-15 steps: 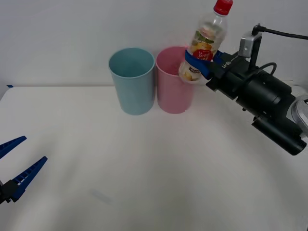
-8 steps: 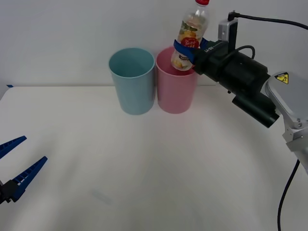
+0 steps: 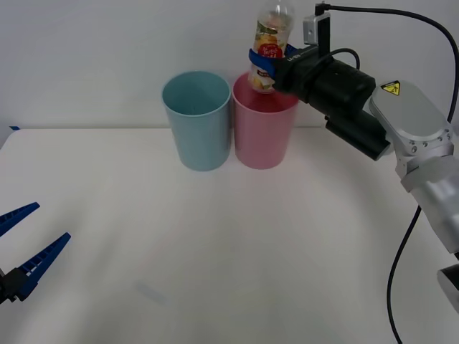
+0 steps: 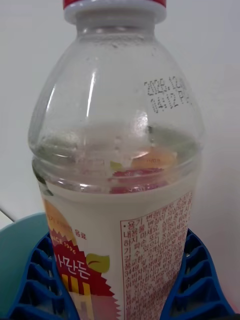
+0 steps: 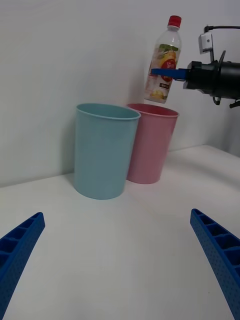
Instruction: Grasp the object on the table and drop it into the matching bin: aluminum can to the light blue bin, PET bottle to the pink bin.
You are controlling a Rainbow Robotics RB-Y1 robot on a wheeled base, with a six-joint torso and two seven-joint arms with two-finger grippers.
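Front view: the right gripper [image 3: 267, 57] clasps the clear plastic PET bottle [image 3: 270, 44], red-capped, upright above the tall pink plastic bin [image 3: 264, 132], poised for dropping. Beside it, the light blue bin [image 3: 196, 129]. The left gripper [image 3: 25, 247] idles, splayed, over the white table [image 3: 229, 251].

The right arm [image 3: 401, 122] has a black cylindrical wrist, grey-white rounded shells with a yellow warning triangle, a small grey camera box and thin black cables. Both grippers, right [image 3: 267, 59] and left [image 3: 25, 247], carry blue ribbed fingers.
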